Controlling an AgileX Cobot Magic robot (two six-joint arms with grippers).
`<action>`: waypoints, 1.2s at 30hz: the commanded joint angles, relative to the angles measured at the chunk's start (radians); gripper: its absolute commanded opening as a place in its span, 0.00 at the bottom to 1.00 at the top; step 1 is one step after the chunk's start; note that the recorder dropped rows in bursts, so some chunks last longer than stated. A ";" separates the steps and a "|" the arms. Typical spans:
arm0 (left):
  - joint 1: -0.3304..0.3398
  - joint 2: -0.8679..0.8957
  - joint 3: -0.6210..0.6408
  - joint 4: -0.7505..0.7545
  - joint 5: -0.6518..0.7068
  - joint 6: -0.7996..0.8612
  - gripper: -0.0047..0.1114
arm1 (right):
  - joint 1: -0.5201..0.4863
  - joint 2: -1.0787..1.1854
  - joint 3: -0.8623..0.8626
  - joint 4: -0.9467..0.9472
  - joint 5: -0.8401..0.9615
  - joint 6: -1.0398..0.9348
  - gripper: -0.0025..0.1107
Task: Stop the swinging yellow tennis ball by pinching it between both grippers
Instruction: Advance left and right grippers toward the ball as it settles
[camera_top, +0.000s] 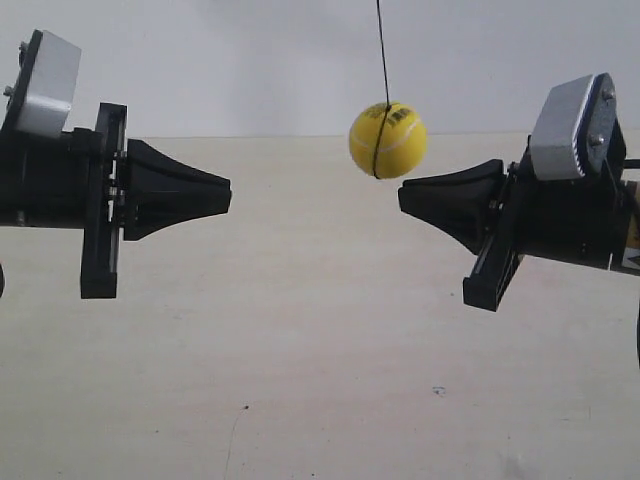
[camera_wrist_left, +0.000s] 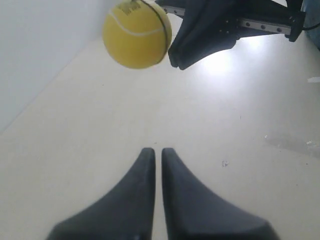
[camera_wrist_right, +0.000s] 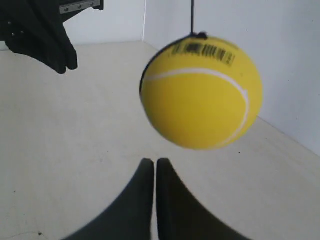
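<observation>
The yellow tennis ball (camera_top: 388, 140) hangs on a thin black string (camera_top: 382, 50) above the table, free of both grippers. My right gripper (camera_top: 403, 198) is shut, its tip just below and beside the ball, with a small gap showing. In the right wrist view the ball (camera_wrist_right: 201, 92) looms close above the shut right gripper (camera_wrist_right: 152, 161), barcode sticker on top. My left gripper (camera_top: 226, 192) is shut and points at the ball from well off. The left wrist view shows the shut left gripper (camera_wrist_left: 154, 150), with the ball (camera_wrist_left: 137, 34) far ahead beside the right gripper (camera_wrist_left: 175, 60).
A pale beige table (camera_top: 300, 350) lies below both arms, with a small dark speck (camera_top: 438, 391). A white wall (camera_top: 250, 60) stands behind. A wide gap of air separates the two gripper tips.
</observation>
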 joint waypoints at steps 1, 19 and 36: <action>-0.008 0.001 -0.006 -0.001 0.002 -0.001 0.08 | -0.001 -0.002 -0.006 0.000 -0.015 -0.012 0.02; -0.008 0.001 -0.006 -0.031 -0.059 0.022 0.08 | 0.001 -0.002 -0.018 -0.014 -0.061 0.007 0.02; -0.008 0.001 -0.013 -0.039 -0.059 0.029 0.08 | 0.001 -0.002 -0.045 -0.037 -0.054 0.035 0.02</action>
